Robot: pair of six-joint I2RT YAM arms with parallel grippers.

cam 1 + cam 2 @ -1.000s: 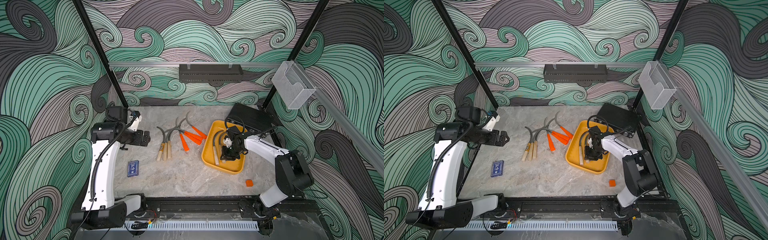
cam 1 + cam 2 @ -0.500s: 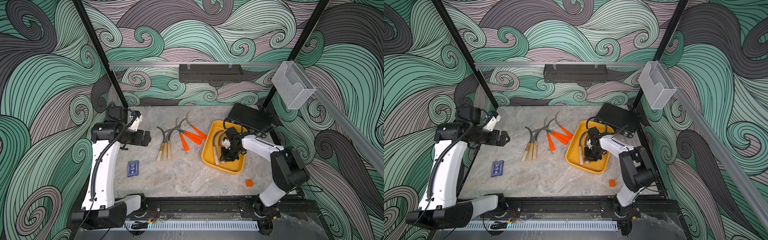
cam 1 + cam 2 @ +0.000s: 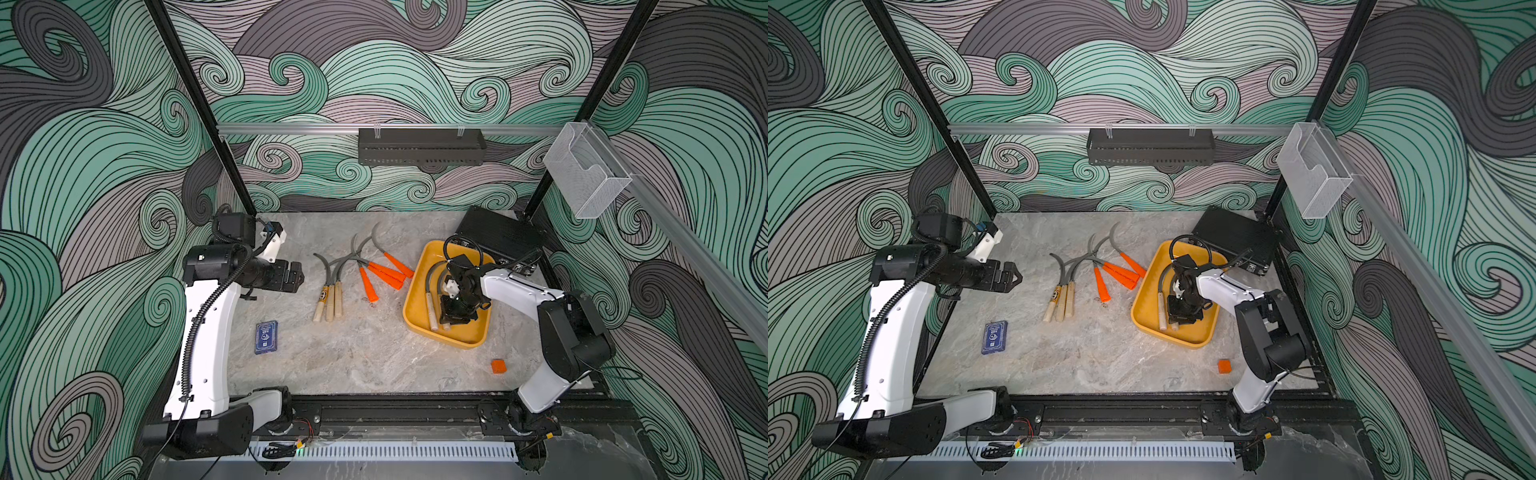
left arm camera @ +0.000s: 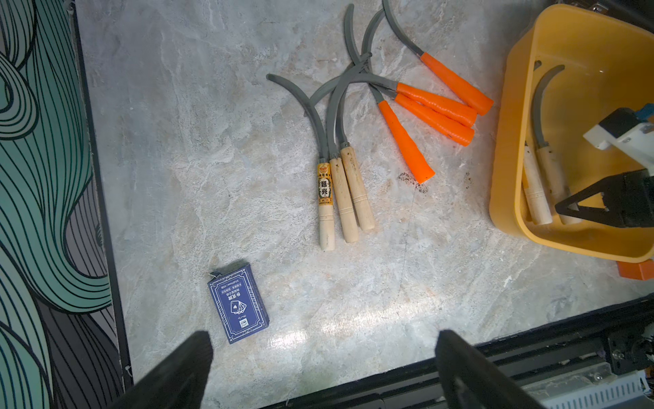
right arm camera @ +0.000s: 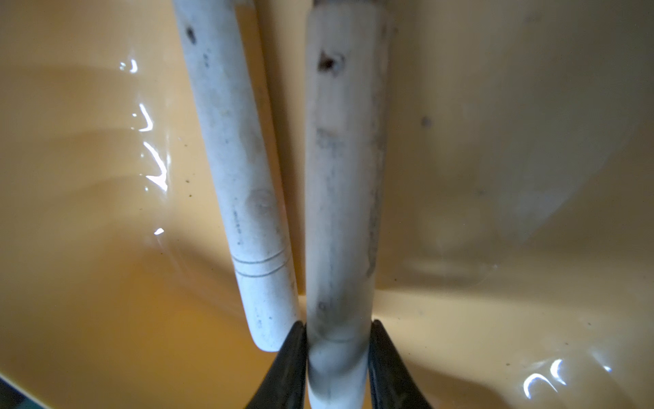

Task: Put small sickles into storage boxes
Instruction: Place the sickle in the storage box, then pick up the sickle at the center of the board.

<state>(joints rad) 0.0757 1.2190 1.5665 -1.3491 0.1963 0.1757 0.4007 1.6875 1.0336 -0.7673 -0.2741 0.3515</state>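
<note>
The yellow-orange storage box (image 3: pixel 457 338) (image 3: pixel 1142 307) sits on the right of the table. My right gripper (image 3: pixel 455 318) (image 3: pixel 1177 320) (image 5: pixel 338 325) is down inside it. Its jaws press both sides of the pale wooden handle of a small sickle (image 5: pixel 339 177). A second wooden-handled sickle (image 5: pixel 240 159) (image 3: pixel 430 309) lies beside it in the box. Mid-table lie three wooden-handled sickles (image 3: pixel 330 299) (image 4: pixel 341 191) and several orange-handled ones (image 3: pixel 384 274) (image 4: pixel 431 106). My left gripper (image 3: pixel 297 276) (image 3: pixel 1017 276) (image 4: pixel 323 336) hovers open and empty on the left.
A blue card box (image 3: pixel 266 336) (image 4: pixel 239 304) lies front left. A small orange cube (image 3: pixel 498 365) sits in front of the storage box. A black ribbed case (image 3: pixel 498 237) stands behind the box. A clear bin (image 3: pixel 582 174) and a black shelf (image 3: pixel 419 145) hang on the walls.
The right arm's elbow has swung in toward the box while its gripper stayed low inside with the wooden-handled sickle. The left arm has hardly moved.
</note>
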